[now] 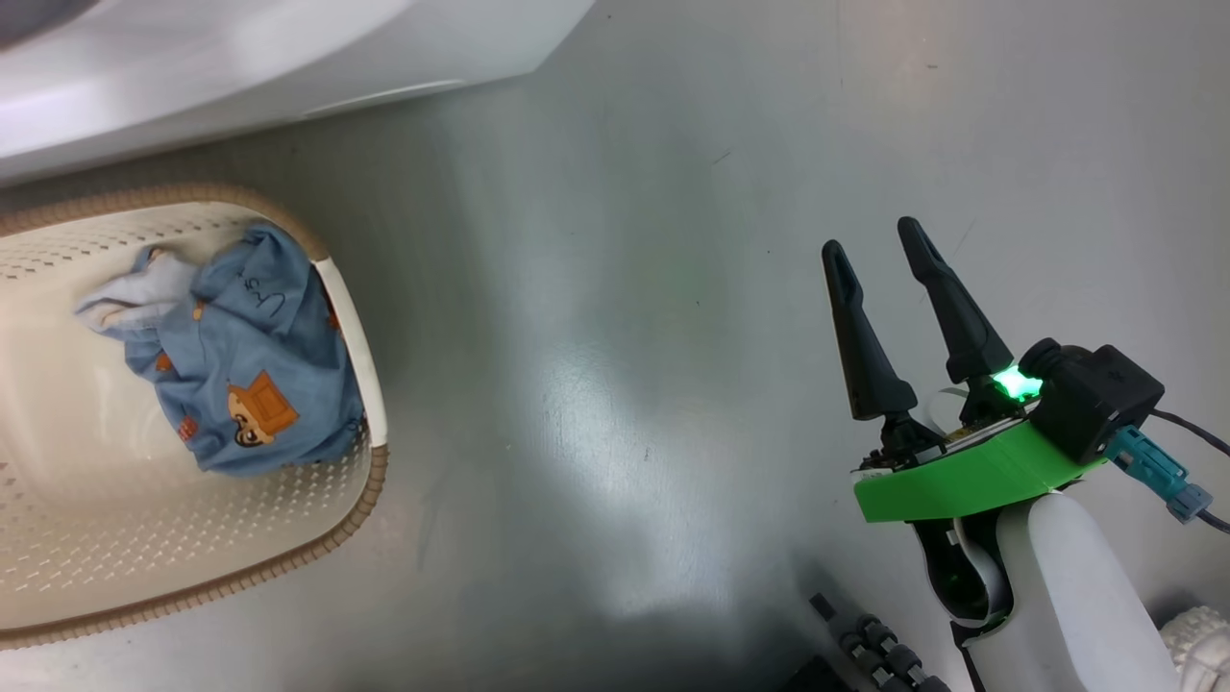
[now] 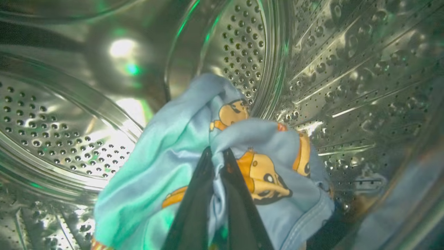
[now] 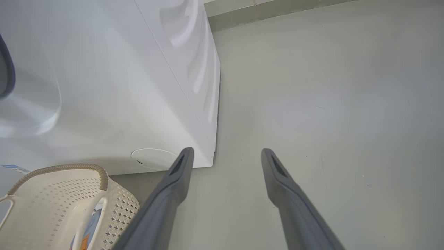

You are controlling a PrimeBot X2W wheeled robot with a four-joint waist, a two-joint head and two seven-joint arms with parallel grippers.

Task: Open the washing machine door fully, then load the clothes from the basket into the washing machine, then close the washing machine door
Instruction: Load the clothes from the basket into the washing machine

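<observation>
L gripper [image 2: 218, 154] is pinching 1 blue garment [image 2: 163, 163] inside the washing machine drum [image 2: 347, 69]; R gripper [image 1: 873, 237] is hanging wide apart over floor [image 1: 673, 288] (gripping nothing); 1 other garment [image 1: 250, 375] is lying in the basket [image 1: 115, 538]

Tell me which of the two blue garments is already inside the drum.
The garment pinched in the left hand, surrounded by the perforated steel drum. The other garment lies crumpled in the basket.

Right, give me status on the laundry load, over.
Left claw shut on a blue garment inside the drum. Right claw open above the floor. Second garment waiting in basket. No obstruction seen.
</observation>
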